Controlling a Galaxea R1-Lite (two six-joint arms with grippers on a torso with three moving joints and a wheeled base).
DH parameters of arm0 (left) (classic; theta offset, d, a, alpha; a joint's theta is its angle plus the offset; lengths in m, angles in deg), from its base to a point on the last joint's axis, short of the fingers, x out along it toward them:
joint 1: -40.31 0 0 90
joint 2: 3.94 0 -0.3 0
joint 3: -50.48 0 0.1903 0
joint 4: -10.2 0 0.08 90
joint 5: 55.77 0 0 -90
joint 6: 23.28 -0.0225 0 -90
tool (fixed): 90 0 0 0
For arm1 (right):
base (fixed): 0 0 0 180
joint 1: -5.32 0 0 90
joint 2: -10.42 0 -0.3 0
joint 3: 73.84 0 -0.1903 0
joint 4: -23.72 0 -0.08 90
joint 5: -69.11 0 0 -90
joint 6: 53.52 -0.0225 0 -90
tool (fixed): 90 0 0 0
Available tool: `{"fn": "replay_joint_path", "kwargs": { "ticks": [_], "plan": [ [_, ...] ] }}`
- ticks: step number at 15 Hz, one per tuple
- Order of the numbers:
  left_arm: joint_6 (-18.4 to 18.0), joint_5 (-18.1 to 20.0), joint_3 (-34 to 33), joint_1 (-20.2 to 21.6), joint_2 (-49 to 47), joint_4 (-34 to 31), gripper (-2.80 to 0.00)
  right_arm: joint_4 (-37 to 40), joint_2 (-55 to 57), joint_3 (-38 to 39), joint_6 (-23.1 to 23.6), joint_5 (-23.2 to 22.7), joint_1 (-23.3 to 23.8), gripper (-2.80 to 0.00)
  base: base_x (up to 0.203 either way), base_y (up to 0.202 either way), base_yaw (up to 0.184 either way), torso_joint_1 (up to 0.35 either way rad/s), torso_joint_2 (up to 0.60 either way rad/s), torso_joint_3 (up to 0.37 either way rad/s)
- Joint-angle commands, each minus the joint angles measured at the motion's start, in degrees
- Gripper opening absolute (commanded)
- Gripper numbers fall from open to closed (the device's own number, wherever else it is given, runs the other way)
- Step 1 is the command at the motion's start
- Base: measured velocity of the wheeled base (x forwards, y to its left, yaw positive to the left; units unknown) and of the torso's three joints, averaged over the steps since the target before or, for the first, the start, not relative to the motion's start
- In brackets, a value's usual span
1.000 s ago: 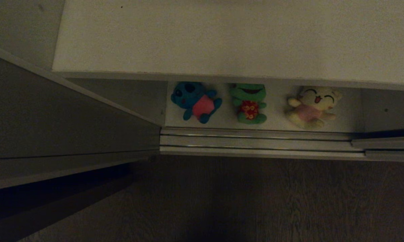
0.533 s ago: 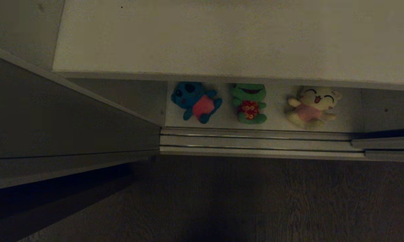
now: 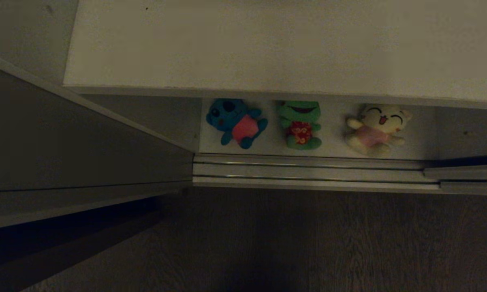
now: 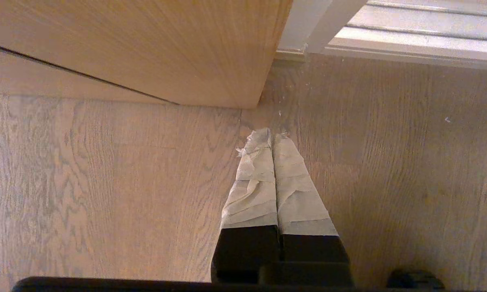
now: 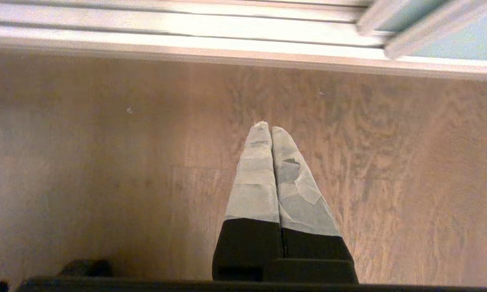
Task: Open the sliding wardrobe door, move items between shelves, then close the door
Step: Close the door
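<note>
Altogether three toys sit on the lower shelf point(image 3: 332, 150): blue plush point(image 3: 236, 123), green frog point(image 3: 300, 125), yellow plush point(image 3: 375, 129)

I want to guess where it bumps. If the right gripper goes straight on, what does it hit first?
Probably the wood floor: the right gripper, jaws shut, points down at it, short of the rails.

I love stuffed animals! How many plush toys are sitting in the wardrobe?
3, in a row on the lower white shelf: blue plush with pink belly leftmost, green smiling frog plush in the middle, yellow plush with pink belly rightmost. Others may be hidden.
</note>
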Motion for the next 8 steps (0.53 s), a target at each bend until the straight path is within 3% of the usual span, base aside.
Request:
{"fn": "replay_joint_path", "kwargs": {
  "ticks": [1,2,4,8],
  "plan": [
    [0.05,0.01,-0.01,0.09,0.00,0.04,-2.80,0.37,-0.09,0.30,1.35,0.28,0.06,-2.80,0.000,0.000,0.000,0.000,0.00,0.000],
    [0.05,0.01,-0.01,0.01,0.00,0.04,-2.80,0.48,-0.09,0.30,1.90,0.26,0.07,-2.80,0.000,0.000,0.000,0.000,0.00,0.000],
    [0.05,0.01,-0.01,0.01,0.00,0.04,-2.80,2.45,-0.07,0.30,7.56,-0.30,0.07,-2.80,0.000,0.000,0.000,0.000,0.00,0.000],
    [0.05,0.01,-0.01,0.01,0.00,0.04,-2.80,2.50,-0.09,0.22,7.81,-0.61,0.07,-2.80,0.000,0.000,0.000,0.000,0.00,0.000]
  ]
}}
